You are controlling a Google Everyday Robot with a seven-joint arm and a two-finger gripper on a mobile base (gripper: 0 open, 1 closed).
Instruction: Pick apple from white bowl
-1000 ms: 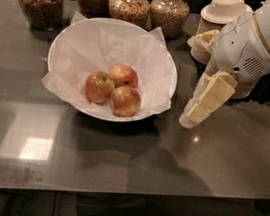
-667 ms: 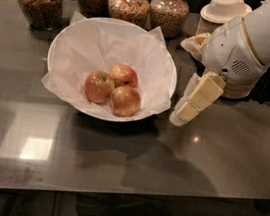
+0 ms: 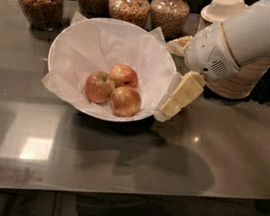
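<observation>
The white bowl [image 3: 70, 37], lined with crumpled tissue paper, sits on the dark table left of centre. Three apples lie in it. The golden-yellow apple [image 3: 125, 101] is the front one. A redder apple [image 3: 99, 86] lies to its left and a pinkish-red apple [image 3: 124, 75] behind it. My gripper [image 3: 171, 105] hangs from the white arm at the right. Its cream fingers [image 3: 187, 89] point down and left, right at the bowl's right rim and against the tissue sticking out there. It is to the right of the apples and holds nothing that I can see.
Several glass jars of grains [image 3: 39, 0] [image 3: 129, 5] [image 3: 170, 10] stand in a row behind the bowl. Stacked beige paper bowls [image 3: 225, 3] and a woven basket [image 3: 240, 81] sit at the back right, behind the arm. The table's front edge [image 3: 112, 192] runs along the bottom.
My gripper has moved left, from beside the bowl to its right rim. The bowl and apples have not moved.
</observation>
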